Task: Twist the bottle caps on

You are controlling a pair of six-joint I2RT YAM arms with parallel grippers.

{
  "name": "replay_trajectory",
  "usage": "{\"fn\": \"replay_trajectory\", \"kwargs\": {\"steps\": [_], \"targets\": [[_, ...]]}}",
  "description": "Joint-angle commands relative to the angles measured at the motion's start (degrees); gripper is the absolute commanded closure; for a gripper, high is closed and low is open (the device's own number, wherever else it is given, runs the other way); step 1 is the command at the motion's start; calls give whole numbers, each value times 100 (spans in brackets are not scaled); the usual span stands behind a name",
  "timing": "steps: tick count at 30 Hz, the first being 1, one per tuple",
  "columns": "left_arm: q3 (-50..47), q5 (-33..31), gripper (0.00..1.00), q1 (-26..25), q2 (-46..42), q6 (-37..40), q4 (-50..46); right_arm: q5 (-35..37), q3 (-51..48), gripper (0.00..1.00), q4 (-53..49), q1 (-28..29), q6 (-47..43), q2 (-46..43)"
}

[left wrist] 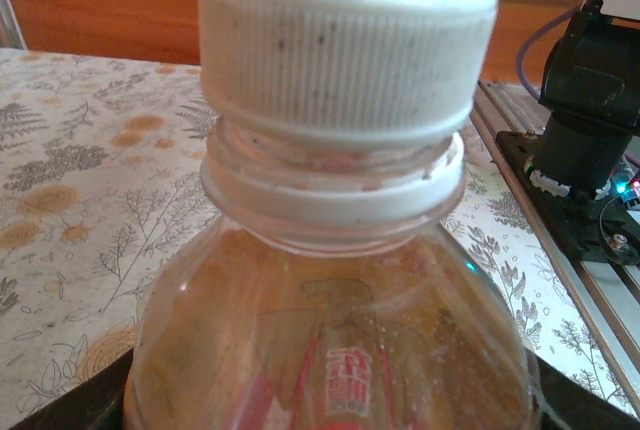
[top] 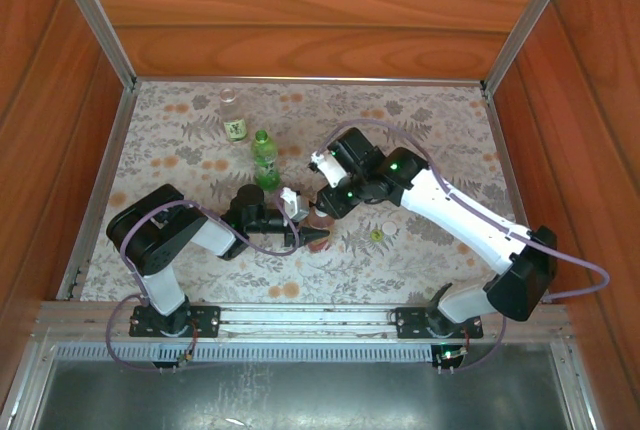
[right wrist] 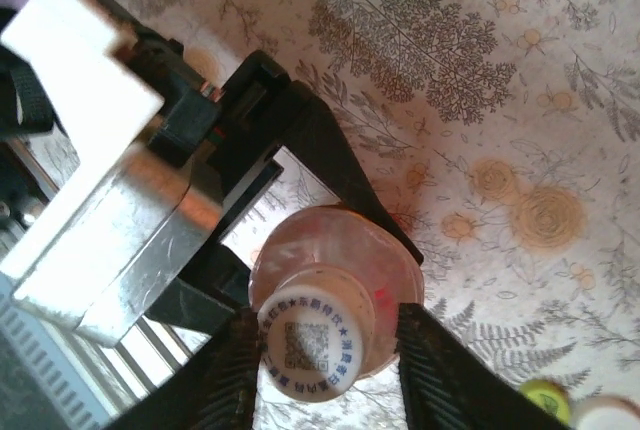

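**White ribbed screw cap atop the clear plastic bottle of amber liquid**

Top view: on the floral counter, the left gripper was clamped on that bottle's body, with the right gripper above it. A green plastic bottle and a clear labelled bottle stood behind. A yellow-green cap and a pale cap lay to the right.

Left wrist: the white cap sat on the neck, above the collar ring.

Right wrist: the right gripper's fingers stood slightly apart astride the cap, with a gap on one side.

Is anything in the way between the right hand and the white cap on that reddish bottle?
Nothing visible stands between them. The right hand has a finger on each side of the white cap, which sits on the reddish bottle.
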Motion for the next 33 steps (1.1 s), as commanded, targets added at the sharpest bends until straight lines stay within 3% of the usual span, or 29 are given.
{"fn": "replay_trajectory", "kwargs": {"steps": [1, 10, 16, 24, 33], "targets": [[-51, 46, 41, 20, -18, -8, -376, 274, 281, 54, -452, 145, -50, 104], [-57, 43, 41, 18, -18, -12, -377, 870, 699, 59, -916, 380, -56, 553], [-60, 45, 41, 23, -18, -9, -377, 869, 753, 68, -929, 416, -102, 617], [-48, 48, 41, 17, -9, -8, -386, 763, 773, 63, -828, 410, -32, 482], [-68, 159, 41, 22, -22, 68, -388, 539, 475, 75, -778, 398, -615, 212]]}}
